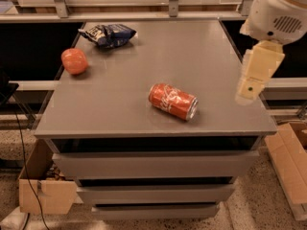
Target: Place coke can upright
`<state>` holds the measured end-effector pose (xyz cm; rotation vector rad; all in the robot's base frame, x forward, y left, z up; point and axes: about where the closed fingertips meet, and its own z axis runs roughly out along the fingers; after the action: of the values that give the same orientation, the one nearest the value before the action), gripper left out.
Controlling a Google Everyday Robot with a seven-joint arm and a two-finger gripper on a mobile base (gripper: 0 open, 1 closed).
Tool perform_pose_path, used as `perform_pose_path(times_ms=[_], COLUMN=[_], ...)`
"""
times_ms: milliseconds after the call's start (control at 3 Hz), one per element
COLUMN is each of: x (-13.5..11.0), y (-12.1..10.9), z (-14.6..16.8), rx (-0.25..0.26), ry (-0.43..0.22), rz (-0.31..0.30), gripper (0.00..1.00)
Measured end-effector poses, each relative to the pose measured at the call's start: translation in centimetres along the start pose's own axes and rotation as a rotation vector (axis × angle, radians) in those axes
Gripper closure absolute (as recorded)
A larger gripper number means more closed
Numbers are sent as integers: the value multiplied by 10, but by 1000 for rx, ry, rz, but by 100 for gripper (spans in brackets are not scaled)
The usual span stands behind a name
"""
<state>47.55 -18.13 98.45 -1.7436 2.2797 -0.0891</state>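
The coke can (173,101) lies on its side on the counter (201,51), near the front edge and a little right of the middle. Its long axis runs on a slant, from back-left to front-right. The silver end faces front-right and the white script is turned up toward me.

My end effector (250,86) hangs off to the right of the can, over or just beyond the counter's right edge, and looks well above the surface. So the can lies to the left of it, slightly toward me, and lower. As I judge it, the coming reach has to travel left and down, and I would want to close across the can's slanted body, not along it.

Whether the end effector is wide or narrow I cannot tell. I see only a pale block-like face hanging below the white wrist housing. It holds nothing that I can see.

The arm above that housing is cut off by the top right corner. With one view I cannot judge the height of the end effector over the counter with any confidence.

An orange-red fruit (74,61) and a blue snack bag (108,34) sit at the back left, well apart from the can and out of the path.
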Motion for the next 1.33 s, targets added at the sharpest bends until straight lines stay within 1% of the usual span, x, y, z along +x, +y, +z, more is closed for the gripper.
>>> perform_pose_path(times_ms=[333, 667, 1000, 1333], x=[-39, -47, -58, -81], y=[-1, -5, -3, 7], z=[8, 7, 9, 26], rx=[-3, 18, 37, 36], ry=[54, 37, 53, 66], rz=[52, 129, 123, 133], gripper=[0, 0, 0, 0])
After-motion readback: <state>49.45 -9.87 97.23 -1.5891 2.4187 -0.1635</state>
